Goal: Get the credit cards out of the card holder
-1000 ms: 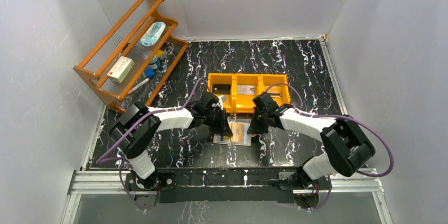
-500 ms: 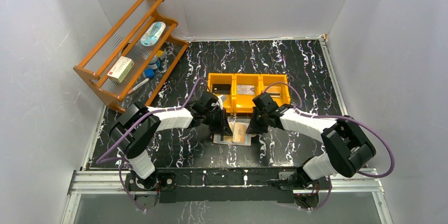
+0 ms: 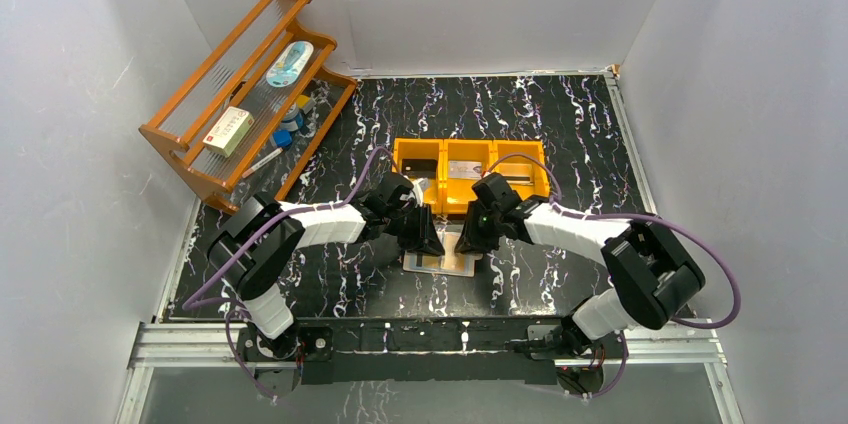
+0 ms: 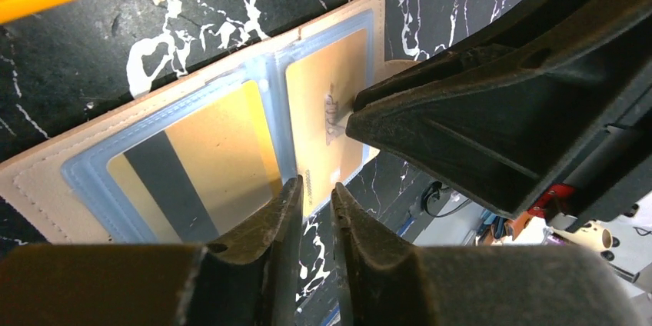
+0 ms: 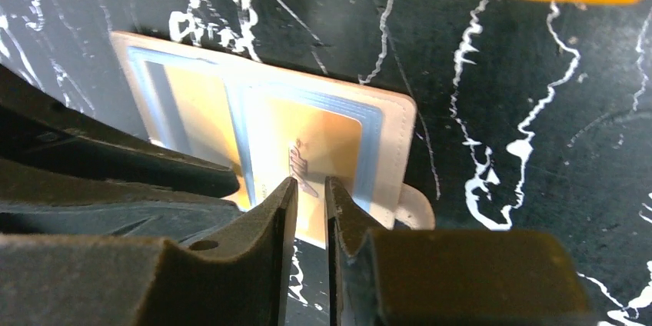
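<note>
The card holder (image 3: 441, 263) lies unfolded and flat on the black marbled table, just in front of the orange tray. Its beige border (image 4: 46, 180) frames two silvery-blue sleeves. One gold credit card (image 4: 207, 149) with a dark stripe fills the left sleeve. Another gold credit card (image 5: 323, 141) sits in the right sleeve, and its near edge pokes out past the sleeve. My left gripper (image 4: 315, 184) hovers at the centre fold's near edge, open a narrow slit, with only table showing between its fingers. My right gripper (image 5: 311, 181) stands over the right card's near edge, open slightly too. The two grippers nearly touch.
The orange three-compartment tray (image 3: 470, 143) stands right behind the holder, with dark and silvery cards in it. A wooden rack (image 3: 180, 134) with small boxes and bottles leans at the back left. White walls close in the table on three sides.
Both grippers have parted their jaws a little. The right gripper has shifted left over the holder's right panel. The left arm has hardly moved.
</note>
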You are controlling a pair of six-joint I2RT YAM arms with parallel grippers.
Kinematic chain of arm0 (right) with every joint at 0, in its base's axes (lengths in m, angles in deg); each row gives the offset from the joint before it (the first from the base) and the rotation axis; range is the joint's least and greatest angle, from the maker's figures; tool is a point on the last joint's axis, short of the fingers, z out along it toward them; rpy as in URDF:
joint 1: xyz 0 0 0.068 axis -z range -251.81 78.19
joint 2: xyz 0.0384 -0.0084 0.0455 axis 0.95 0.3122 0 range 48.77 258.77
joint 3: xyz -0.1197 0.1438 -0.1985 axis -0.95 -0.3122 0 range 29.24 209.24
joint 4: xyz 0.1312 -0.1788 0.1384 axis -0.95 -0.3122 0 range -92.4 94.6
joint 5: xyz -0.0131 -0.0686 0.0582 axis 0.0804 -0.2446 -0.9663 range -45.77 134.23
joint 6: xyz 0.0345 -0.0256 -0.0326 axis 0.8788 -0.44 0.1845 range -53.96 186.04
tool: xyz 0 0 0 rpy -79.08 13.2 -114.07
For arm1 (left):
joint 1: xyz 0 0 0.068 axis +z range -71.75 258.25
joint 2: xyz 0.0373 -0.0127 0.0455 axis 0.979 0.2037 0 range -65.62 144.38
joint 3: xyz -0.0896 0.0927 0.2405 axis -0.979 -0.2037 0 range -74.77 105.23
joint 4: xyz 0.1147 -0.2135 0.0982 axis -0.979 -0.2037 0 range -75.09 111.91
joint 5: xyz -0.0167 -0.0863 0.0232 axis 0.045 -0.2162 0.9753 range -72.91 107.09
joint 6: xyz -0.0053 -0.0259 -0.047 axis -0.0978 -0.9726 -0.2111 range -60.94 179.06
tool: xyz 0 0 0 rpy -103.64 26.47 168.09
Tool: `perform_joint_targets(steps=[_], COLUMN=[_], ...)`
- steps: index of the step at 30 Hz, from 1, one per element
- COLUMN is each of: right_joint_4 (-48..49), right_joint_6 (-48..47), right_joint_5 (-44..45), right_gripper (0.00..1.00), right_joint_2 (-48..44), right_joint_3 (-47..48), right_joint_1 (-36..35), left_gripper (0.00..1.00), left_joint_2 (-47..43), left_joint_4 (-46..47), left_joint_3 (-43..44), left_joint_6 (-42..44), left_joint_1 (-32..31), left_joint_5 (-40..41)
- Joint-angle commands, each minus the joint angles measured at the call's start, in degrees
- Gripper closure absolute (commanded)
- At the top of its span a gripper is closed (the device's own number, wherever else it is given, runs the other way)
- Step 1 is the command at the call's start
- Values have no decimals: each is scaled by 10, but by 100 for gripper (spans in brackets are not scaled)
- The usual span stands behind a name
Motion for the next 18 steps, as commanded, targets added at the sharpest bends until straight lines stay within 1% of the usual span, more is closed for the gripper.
perform_joint_targets(steps=[1, 9, 13, 18], right_joint_4=[-36, -66, -67, -66], right_joint_6=[9, 12, 11, 12], right_joint_5=[41, 63, 65, 59], right_gripper=[71, 71, 71, 71], right_joint_2=[3, 6, -7, 1], right_joint_3=[9, 1, -1, -1], right_joint_1=[-4, -4, -4, -5], left_gripper=[79, 73, 73, 72], left_joint_2=[-4, 7, 14, 20], left_joint_4=[-24, -25, -23, -23], left_joint_3=[1, 5, 8, 11], left_joint_6=[6, 9, 9, 10], left_joint_1=[4, 5, 4, 5], left_joint_5=[3, -3, -8, -11])
